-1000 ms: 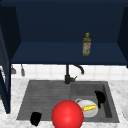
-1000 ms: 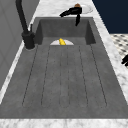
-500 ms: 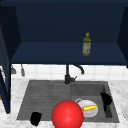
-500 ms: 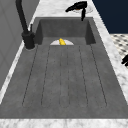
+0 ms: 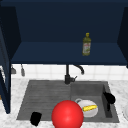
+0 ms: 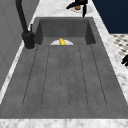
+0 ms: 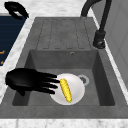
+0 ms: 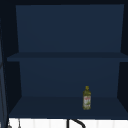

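Observation:
A white plate [image 5: 93,112] lies in the sink basin [image 5: 97,88] with a yellow corn cob [image 5: 90,108] on it. My right hand [image 5: 109,98] hovers over the basin's right side. In the right side view this hand [image 7: 23,80] is open, its straight fingers reaching toward the corn cob [image 7: 65,90] on the plate [image 7: 76,86]. My left hand [image 5: 35,118] floats at the front left of the sink with relaxed fingers, holding nothing, and appears as the hand [image 7: 15,8] far off in the right side view. A red ball [image 5: 67,115] sits low in the front view.
A black faucet [image 5: 67,75] stands behind the sink, beside the ribbed drainboard [image 6: 65,75]. An olive-oil bottle [image 5: 86,45] stands on the dark blue cabinet's lower shelf [image 8: 50,106]. A small plate [image 6: 88,9] rests on the marble counter beyond the basin.
My right hand has drifted a little to the right over the basin. The left hand, plate and corn have stayed put.

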You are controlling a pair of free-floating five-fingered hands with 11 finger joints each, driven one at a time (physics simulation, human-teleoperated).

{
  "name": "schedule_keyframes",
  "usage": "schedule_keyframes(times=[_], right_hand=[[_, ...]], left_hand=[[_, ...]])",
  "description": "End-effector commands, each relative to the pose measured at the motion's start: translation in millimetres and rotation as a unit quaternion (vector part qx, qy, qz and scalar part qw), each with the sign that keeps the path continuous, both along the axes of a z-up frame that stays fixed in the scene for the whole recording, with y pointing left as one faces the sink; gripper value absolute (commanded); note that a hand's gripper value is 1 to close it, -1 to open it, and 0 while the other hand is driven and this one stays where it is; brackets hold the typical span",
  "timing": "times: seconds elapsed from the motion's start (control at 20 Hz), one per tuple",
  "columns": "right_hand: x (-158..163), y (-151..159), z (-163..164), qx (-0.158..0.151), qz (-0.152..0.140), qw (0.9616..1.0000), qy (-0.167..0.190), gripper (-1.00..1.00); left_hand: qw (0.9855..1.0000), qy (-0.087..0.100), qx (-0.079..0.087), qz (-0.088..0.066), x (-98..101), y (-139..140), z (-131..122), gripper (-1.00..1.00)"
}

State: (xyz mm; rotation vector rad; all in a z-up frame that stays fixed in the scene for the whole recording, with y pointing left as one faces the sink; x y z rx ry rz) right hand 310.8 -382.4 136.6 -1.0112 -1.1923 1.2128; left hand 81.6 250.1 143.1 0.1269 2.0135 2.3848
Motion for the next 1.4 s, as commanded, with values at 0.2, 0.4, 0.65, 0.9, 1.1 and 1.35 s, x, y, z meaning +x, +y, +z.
schedule_keyframes(times=[0.2,0.4,0.65,0.9,1.1,1.35], right_hand=[[-0.4,-13.5,9.5,0.003,0.0,1.0,0.0,-1.0],[-1.6,-27.9,25.2,0.013,0.002,0.9998,0.013,-1.0],[-9.4,-54.1,41.8,0.019,0.006,0.9989,0.043,-1.0],[-19.3,-80.1,55.0,0.019,0.006,0.9981,0.059,-1.0],[-30.6,-103.9,61.0,0.013,0.006,0.9973,0.072,-1.0],[-45.2,-133.4,68.5,0.014,0.009,0.9958,0.09,-1.0]], left_hand=[[1.0,0.0,0.0,0.0,0.0,0.0,0.0,0.0],[1.0,0.0,0.0,0.0,0.0,0.0,0.0,0.0],[1.0,0.0,0.0,0.0,0.0,0.0,0.0,0.0],[1.0,0.0,0.0,0.0,0.0,0.0,0.0,0.0],[1.0,0.0,0.0,0.0,0.0,0.0,0.0,0.0],[1.0,0.0,0.0,0.0,0.0,0.0,0.0,0.0]])
